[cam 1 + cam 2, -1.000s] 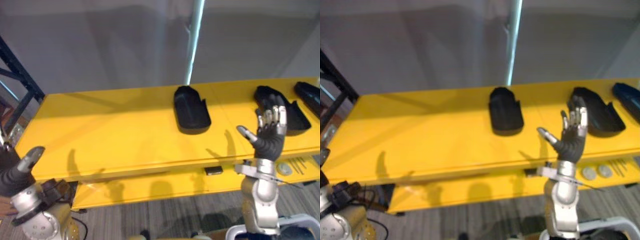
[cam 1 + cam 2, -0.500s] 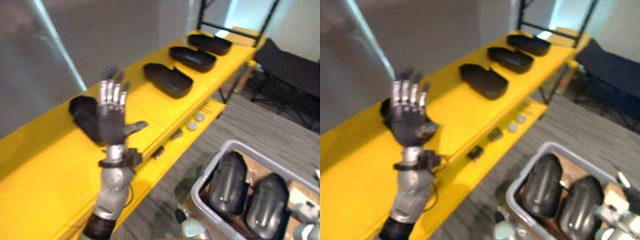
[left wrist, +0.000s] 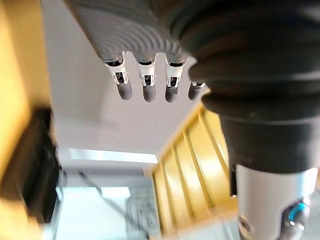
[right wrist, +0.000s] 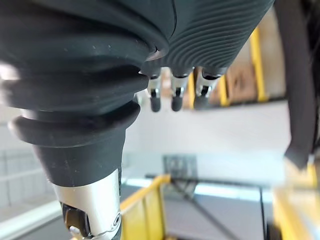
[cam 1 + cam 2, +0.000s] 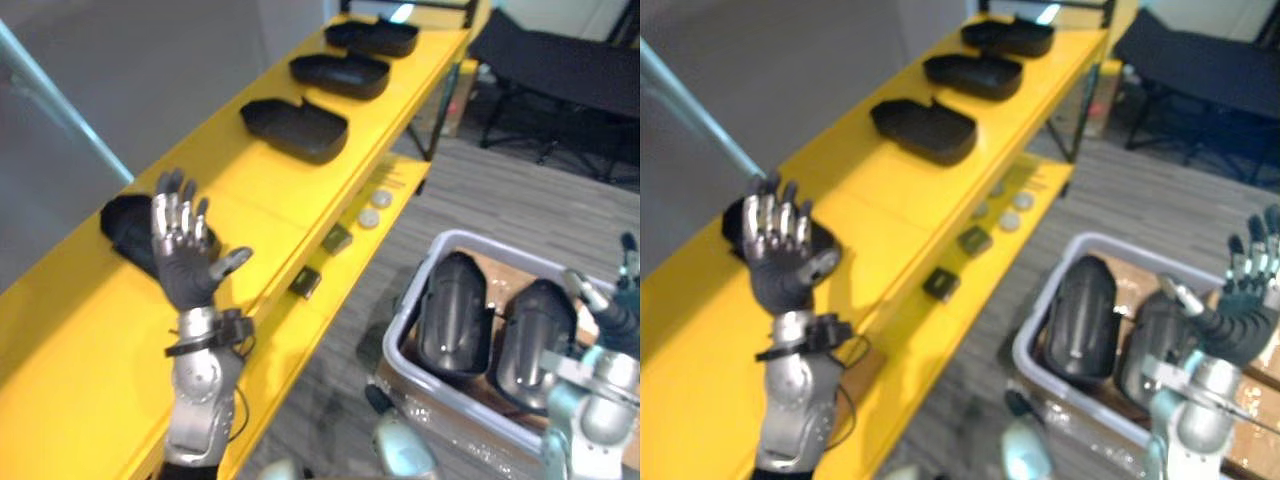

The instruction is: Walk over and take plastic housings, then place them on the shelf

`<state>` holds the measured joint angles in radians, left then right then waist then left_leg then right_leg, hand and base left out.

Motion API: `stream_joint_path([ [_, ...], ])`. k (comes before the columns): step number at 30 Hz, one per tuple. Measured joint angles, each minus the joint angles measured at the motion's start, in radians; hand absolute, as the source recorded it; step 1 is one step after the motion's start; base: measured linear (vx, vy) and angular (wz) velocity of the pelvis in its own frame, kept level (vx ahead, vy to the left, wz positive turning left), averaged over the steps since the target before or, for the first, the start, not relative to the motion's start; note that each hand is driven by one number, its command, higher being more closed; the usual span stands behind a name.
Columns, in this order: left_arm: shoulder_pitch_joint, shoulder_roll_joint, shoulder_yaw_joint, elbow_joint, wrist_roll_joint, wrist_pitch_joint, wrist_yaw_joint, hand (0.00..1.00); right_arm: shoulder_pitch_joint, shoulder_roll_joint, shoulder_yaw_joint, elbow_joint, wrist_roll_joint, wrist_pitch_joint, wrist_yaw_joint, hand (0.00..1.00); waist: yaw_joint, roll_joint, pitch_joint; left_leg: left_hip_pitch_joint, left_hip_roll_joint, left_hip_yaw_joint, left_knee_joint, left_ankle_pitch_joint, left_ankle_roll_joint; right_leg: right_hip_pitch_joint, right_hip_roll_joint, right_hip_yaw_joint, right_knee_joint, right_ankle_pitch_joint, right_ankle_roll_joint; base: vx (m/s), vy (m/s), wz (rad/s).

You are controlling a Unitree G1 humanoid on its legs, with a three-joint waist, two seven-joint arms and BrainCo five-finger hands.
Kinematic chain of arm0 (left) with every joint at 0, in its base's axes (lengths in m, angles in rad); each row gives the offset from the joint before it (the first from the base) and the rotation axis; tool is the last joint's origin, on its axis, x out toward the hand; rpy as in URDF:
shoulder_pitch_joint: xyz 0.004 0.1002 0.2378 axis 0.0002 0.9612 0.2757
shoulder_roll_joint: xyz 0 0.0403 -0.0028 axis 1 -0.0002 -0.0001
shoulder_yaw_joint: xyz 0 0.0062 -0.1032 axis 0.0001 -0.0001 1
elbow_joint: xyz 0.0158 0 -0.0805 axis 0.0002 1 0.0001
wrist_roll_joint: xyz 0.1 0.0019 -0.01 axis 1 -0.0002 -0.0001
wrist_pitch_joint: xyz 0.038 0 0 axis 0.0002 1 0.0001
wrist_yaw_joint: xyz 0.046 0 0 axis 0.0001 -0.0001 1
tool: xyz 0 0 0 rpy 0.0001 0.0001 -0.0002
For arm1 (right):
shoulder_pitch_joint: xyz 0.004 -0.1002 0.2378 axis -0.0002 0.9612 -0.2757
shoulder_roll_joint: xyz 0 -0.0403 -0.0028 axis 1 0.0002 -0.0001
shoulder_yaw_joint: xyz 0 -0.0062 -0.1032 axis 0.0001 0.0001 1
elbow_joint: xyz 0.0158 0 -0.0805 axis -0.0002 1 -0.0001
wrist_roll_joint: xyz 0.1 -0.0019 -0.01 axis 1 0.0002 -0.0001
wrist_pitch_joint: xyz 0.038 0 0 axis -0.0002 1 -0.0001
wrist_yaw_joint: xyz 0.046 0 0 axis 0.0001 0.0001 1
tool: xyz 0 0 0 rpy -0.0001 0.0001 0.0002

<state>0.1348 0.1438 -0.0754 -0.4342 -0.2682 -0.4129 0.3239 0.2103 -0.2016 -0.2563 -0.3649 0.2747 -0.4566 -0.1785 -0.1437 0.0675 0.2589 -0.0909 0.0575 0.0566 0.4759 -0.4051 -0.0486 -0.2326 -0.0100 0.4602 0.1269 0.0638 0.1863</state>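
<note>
Black housings in bin: two housings sit side by side in the grey bin, smooth domed backs facing up. Their long axes are parallel, with the rounded ends towards the bin's far rim.
Black housings on shelf: four more lie in a row along the yellow shelf, well apart from one another. They are the nearest housing, the second housing, the third housing and the farthest housing.
Direction on shelf: each lies hollow side up, with its long axis running from the back of the shelf towards its front edge.
Left hand: the left hand is raised in front of the shelf, its back towards the camera. Its fingers are straight and spread and hold nothing. It partly covers the nearest housing.
Right hand: the right hand is lifted above the bin's right side. Its fingers are straight and released, and it holds nothing.
Lower ledge: a narrower yellow ledge below the shelf front carries two small round discs and two small dark blocks.
Bin position: it stands on a plastic-wrapped cardboard box, just beside the shelf's front.
Writing: too small to tell on any housing.
</note>
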Motion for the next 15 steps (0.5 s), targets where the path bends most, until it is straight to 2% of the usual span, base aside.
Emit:
stream_joint_path([
  [2, 0.011, 0.0, 0.032, -0.041, 0.0, -0.061, -0.009, 0.0, -0.063, -0.019, 0.061, 0.036, 0.006, 0.017, 0.003, 0.0, 0.029, -0.018, 0.015, -0.073, -0.018, -0.039, 0.067, 0.0, 0.008, -0.038, -0.02, -0.034, 0.016, 0.008, -0.007, -0.08, 0.056, 0.48],
  [4, -0.001, 0.001, 0.032, -0.05, -0.007, -0.079, -0.032, 0.0, -0.108, -0.037, 0.088, 0.096, 0.004, 0.041, -0.019, 0.0, 0.041, -0.015, 0.021, -0.109, -0.017, -0.053, 0.137, -0.02, 0.007, -0.058, -0.009, -0.047, 0.062, -0.001, 0.008, -0.04, 0.058, 0.24],
  [5, -0.018, 0.0, 0.02, -0.066, -0.008, -0.08, -0.048, 0.0, -0.119, -0.033, 0.099, 0.119, 0.007, 0.061, -0.05, 0.0, 0.066, -0.013, 0.024, -0.126, -0.012, -0.054, 0.199, -0.041, 0.003, -0.076, 0.005, -0.046, 0.113, -0.009, 0.018, -0.04, 0.083, -0.03],
  [6, -0.025, 0.0, 0.014, -0.078, -0.008, -0.08, -0.058, 0.0, -0.111, -0.024, 0.103, 0.118, 0.007, 0.067, -0.064, 0.0, 0.078, -0.011, 0.026, -0.132, -0.008, -0.054, 0.229, -0.051, 0.005, -0.082, 0.015, -0.045, 0.136, -0.011, 0.018, -0.04, 0.084, -0.26],
  [8, -0.035, 0.005, -0.003, -0.122, -0.011, -0.074, -0.103, 0.0, -0.013, 0.047, 0.102, 0.086, 0.022, 0.07, -0.088, 0.0, 0.081, -0.009, 0.035, -0.13, 0.016, -0.039, 0.308, -0.103, 0.026, -0.081, 0.05, -0.045, 0.183, -0.008, 0.02, -0.09, 0.106, -0.58],
  [9, -0.032, 0.008, -0.01, -0.125, -0.015, -0.066, -0.108, 0.0, 0.059, 0.09, 0.102, 0.06, 0.06, 0.066, -0.063, 0.0, 0.086, -0.012, 0.04, -0.113, 0.043, 0.011, 0.34, -0.134, 0.043, -0.081, 0.068, -0.059, 0.195, 0.014, 0.017, -0.15, 0.141, -0.92],
  [10, -0.026, 0.008, -0.01, -0.125, -0.019, -0.061, -0.104, 0.0, 0.083, 0.106, 0.103, 0.05, 0.071, 0.062, -0.043, 0.0, 0.089, -0.017, 0.044, -0.101, 0.056, 0.035, 0.351, -0.141, 0.053, -0.081, 0.067, -0.088, 0.19, 0.034, 0.007, -0.19, 0.128, -1.36],
  [11, -0.009, 0.008, -0.006, -0.125, -0.018, -0.049, -0.09, 0.0, 0.121, 0.115, 0.103, 0.032, 0.072, 0.056, 0.002, 0.0, 0.095, -0.019, 0.052, -0.083, 0.073, 0.094, 0.345, -0.146, 0.072, -0.07, 0.053, -0.179, 0.137, 0.113, -0.038, -0.27, 0.145, -1.32],
  [12, -0.005, 0.008, -0.002, -0.123, -0.015, -0.033, -0.083, 0.0, 0.143, 0.115, 0.105, 0.02, 0.072, 0.042, 0.031, 0.0, 0.093, -0.02, 0.06, -0.067, 0.079, 0.141, 0.329, -0.134, 0.093, -0.068, 0.026, -0.272, 0.146, 0.112, -0.066, -0.2, 0.09, -1.27],
  [13, -0.003, 0.008, 0.003, -0.123, -0.004, -0.025, -0.077, 0.0, 0.144, 0.111, 0.111, 0.014, 0.073, 0.034, 0.045, 0.0, 0.093, -0.027, 0.062, -0.054, 0.08, 0.167, 0.322, -0.127, 0.102, -0.073, 0.006, -0.332, 0.199, 0.077, -0.08, -0.2, 0.09, -1.1],
  [15, 0.036, 0.008, 0.065, -0.125, 0.043, 0.001, -0.058, 0.0, 0.096, 0.073, 0.164, 0.009, 0.058, 0.02, 0.067, 0.0, 0.104, -0.024, 0.063, -0.031, 0.099, 0.244, 0.299, -0.1, 0.109, -0.089, -0.069, -0.436, 0.449, -0.07, -0.109, -0.26, 0.099, -1.06],
])
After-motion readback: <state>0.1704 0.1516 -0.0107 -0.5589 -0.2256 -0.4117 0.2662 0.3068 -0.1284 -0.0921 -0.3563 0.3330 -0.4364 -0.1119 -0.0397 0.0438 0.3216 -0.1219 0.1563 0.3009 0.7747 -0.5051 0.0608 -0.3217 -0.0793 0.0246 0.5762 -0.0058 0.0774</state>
